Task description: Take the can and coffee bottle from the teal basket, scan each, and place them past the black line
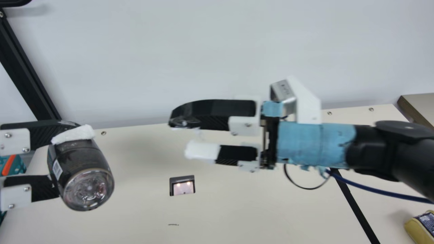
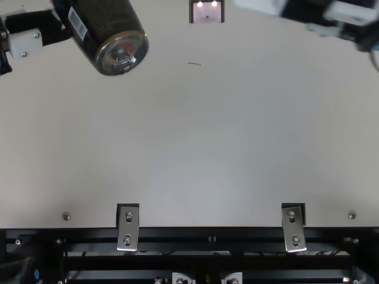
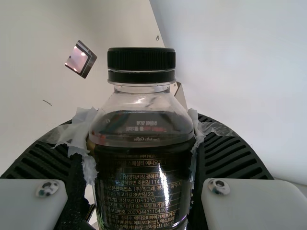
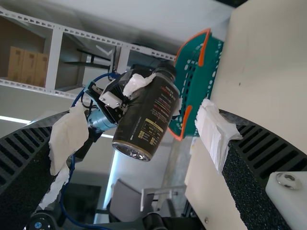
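Scanner [image 1: 183, 188] as reference. Main view: coffee bottle [image 1: 83, 169] is up off the table, left of scanner, tilted, base and barcode [image 1: 57, 169] in sight. Left gripper [image 1: 64, 161] is clamped on it. Right gripper [image 1: 185, 135] has its 2 fingers apart, nothing between, above and slightly right of scanner. Teal basket [image 1: 17, 164] is left of scanner, behind left gripper. Yellow thing [image 1: 423, 223], probably the can, is right of scanner, past black line [image 1: 354, 206]. So looks like 1 item done, 1 to go.

Top view: same bottle left of scanner, base end swung nearer the lower edge than scanner is.

Left wrist view adds cap [image 3: 141, 60] and fine print, bottle seated between 2 padded fingers.

Right wrist view adds bottle side-on, its base end free, between the lines of the open fingers. Reads as handover setup. To do it well: match right gripper to bottle's tilt, close on base end, keep barcode uncovered, left lets go after right has firm hold. Then barcode square to scanner. Smooth wall could slip or roll.
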